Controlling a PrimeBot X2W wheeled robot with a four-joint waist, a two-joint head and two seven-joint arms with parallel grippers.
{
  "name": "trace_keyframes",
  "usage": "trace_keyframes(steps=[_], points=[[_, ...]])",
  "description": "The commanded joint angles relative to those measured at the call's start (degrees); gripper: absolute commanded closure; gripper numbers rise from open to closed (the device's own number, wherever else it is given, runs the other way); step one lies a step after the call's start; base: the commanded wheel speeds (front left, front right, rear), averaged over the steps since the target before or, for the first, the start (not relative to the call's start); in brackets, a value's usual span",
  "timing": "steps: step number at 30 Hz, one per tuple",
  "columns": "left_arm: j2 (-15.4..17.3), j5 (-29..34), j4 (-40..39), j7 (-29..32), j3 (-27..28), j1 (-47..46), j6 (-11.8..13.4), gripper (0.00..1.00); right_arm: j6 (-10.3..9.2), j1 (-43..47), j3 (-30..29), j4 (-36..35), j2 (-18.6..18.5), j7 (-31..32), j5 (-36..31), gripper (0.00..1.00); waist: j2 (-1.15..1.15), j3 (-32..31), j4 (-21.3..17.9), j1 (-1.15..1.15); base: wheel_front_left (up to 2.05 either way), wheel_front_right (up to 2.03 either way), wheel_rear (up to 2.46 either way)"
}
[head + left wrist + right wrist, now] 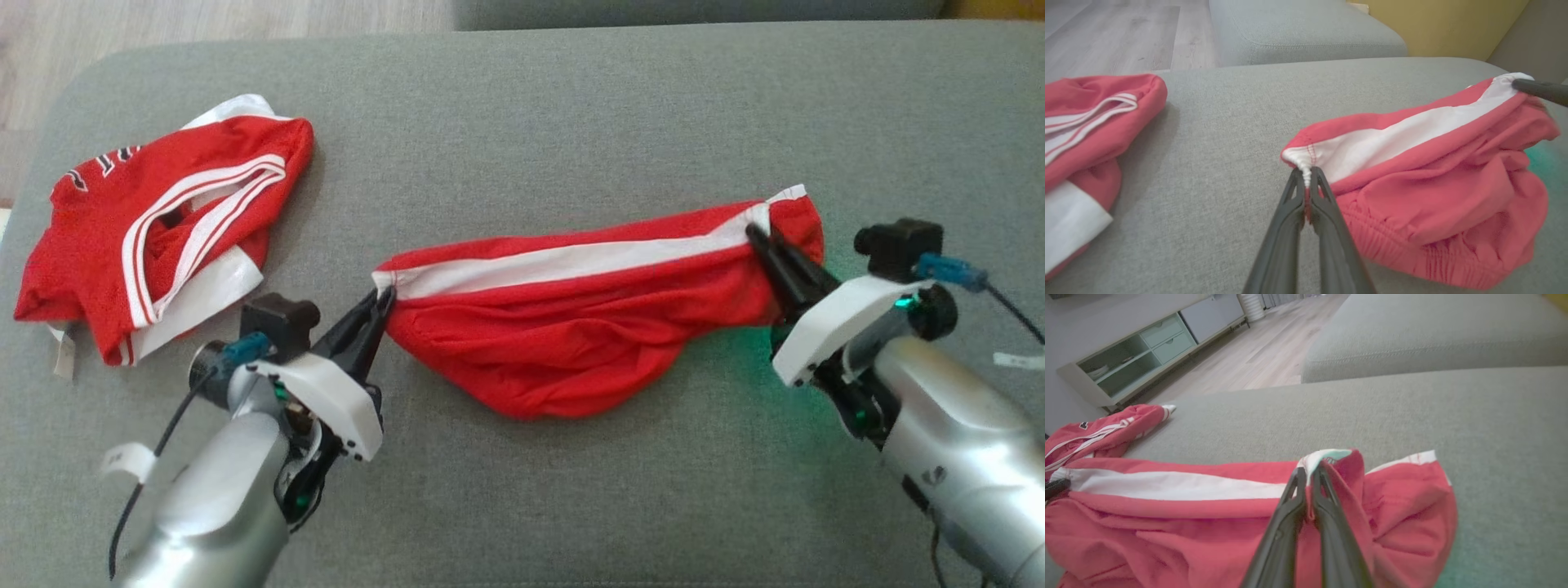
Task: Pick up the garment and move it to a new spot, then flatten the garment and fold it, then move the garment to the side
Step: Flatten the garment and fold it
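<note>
Left tool (pixel 382 304): my fingers are together, clamped on the left end of the white stripe (pixel 571 261); in the left wrist view the cloth puckers between the tips.
Right tool (pixel 755 234): fingers together, clamped on the right end of the same stripe, just inside the garment's corner.
Garment (pixel 563 351): mid-cushion, strung between my two tools. The striped edge is nearly taut. The red body sags toward me in a bunch that rests on the cushion (pixel 571 106).
Jersey (pixel 155 229): a second red-and-white piece, crumpled at the cushion's left end, well apart from the garment and not held.
Step in hand: I judge this to be the pick-up. Both ends are gripped, but the bulk is not yet off the cushion, and nothing is flat or folded.
Next move: I should raise both tools together and keep the stripe stretched so the bunch hangs free. Then I carry it to bare cushion, away from the jersey, and lay it down.
Risk: both grips hold little cloth, so an uneven pull could slip one end.
</note>
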Motion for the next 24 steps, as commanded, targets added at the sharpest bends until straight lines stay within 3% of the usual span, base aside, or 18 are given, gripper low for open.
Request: trace_keyframes(steps=[1,6,9,13,18,21,24], points=[[1.6,0.9,-2.3,-0.8,3.2,-1.6,0.0,1.0,0.44,-1.6,0.1,-0.9,-1.5,-1.3,-0.6,1.0,0.0,-0.4,-0.2,0.0,0.0,0.0,0.0],[1.0,0.7,-8.5,-0.8,7.4,-2.2,0.0,1.0,0.44,-3.1,-2.4,-2.4,-3.3,-2.5,-1.5,1.0,0.0,-2.1,-1.7,0.0,0.0,0.0,0.0],[1.2,-0.9,-12.8,-0.8,7.7,-5.7,0.0,1.0,0.44,-5.7,-6.8,-5.1,-4.9,-2.6,-2.1,1.0,0.0,-2.2,-3.1,0.0,0.0,0.0,0.0],[2.4,-2.6,-14.2,-0.7,5.1,-12.6,-0.1,1.0,0.44,-10.1,-10.1,-6.9,-6.4,-2.6,-3.8,1.0,0.0,-1.1,-5.0,0.0,0.0,0.0,0.0],[2.6,-4.6,-12.8,-0.3,0.2,-29.4,-0.1,1.0,0.44,-22.7,-16.6,-5.6,-6.7,-2.6,-7.8,1.0,0.0,3.6,-8.2,0.0,0.0,0.0,0.0],[1.0,-4.3,-10.5,-0.7,3.0,-38.6,-0.1,1.0,0.44,-29.6,-22.2,-5.5,-5.4,-2.6,-12.0,1.0,0.0,6.9,-9.7,0.0,0.0,0.0,0.0],[-0.7,-1.6,-13.1,-0.7,8.4,-42.6,-0.1,1.0,0.44,-32.6,-26.9,-7.5,-4.1,-2.6,-15.5,1.0,0.0,9.4,-11.0,0.0,0.0,0.0,0.0]])
